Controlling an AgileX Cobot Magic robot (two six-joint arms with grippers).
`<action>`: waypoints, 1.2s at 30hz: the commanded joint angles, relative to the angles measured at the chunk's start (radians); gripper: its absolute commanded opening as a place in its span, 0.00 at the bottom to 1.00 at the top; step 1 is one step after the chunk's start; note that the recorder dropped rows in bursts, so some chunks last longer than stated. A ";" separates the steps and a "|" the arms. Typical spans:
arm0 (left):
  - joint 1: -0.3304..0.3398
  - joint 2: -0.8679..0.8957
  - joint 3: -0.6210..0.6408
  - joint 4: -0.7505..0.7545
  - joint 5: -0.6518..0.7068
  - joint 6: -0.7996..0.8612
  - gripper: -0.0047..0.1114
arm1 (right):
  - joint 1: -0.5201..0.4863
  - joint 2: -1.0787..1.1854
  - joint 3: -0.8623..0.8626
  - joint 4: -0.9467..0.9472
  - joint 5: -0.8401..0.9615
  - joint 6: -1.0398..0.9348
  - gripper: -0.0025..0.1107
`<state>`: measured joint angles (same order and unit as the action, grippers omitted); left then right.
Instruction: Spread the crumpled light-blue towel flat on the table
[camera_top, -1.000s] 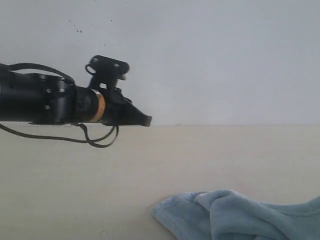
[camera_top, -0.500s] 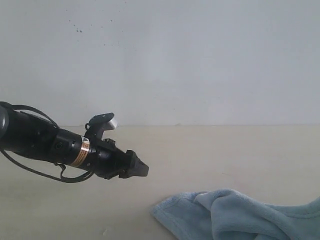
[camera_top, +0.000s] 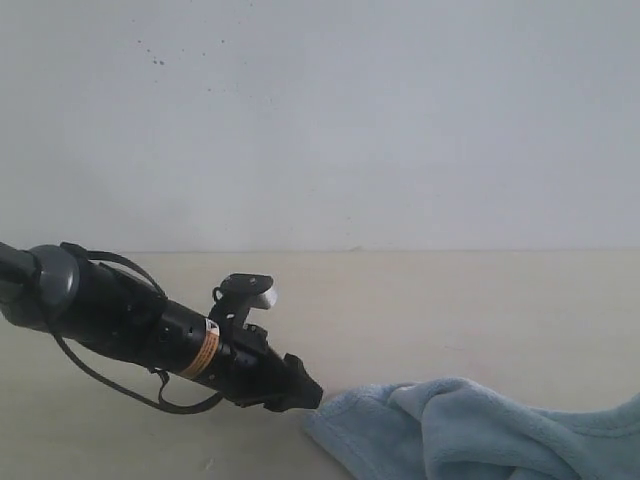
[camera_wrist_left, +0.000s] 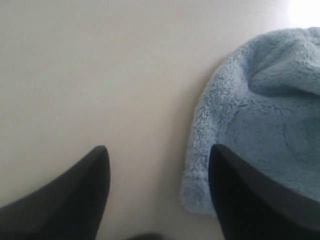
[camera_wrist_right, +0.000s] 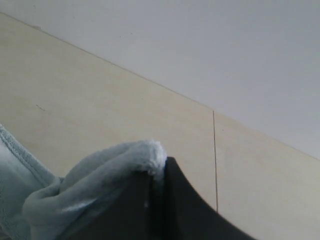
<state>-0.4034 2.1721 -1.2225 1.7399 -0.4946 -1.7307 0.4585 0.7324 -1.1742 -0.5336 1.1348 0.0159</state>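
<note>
The light-blue towel lies crumpled on the beige table at the lower right of the exterior view, its rounded corner pointing left. My left gripper hangs low just beside that corner. In the left wrist view it is open, and the towel's hemmed edge lies between its fingers, close to one black finger. My right gripper is shut on a fold of the towel, held above the table. It is out of the exterior view.
A white wall rises behind the table's far edge. Bare tabletop stretches left of and behind the towel. A thin seam line crosses the table in the right wrist view.
My left arm has come down from level with the wall's foot to the table and moved right, its tip now at the towel's left corner. The towel has not moved.
</note>
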 joint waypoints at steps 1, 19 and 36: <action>-0.007 0.015 0.000 0.005 -0.035 0.001 0.52 | 0.003 -0.001 0.000 0.001 -0.025 -0.006 0.02; -0.074 0.030 0.000 0.005 -0.052 0.001 0.52 | 0.003 -0.001 0.000 0.009 -0.027 -0.006 0.02; -0.074 0.038 0.000 0.005 -0.002 0.035 0.13 | 0.003 -0.001 0.000 0.015 -0.031 -0.006 0.02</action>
<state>-0.4671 2.2021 -1.2301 1.7243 -0.5201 -1.7017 0.4585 0.7324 -1.1742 -0.5153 1.1229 0.0118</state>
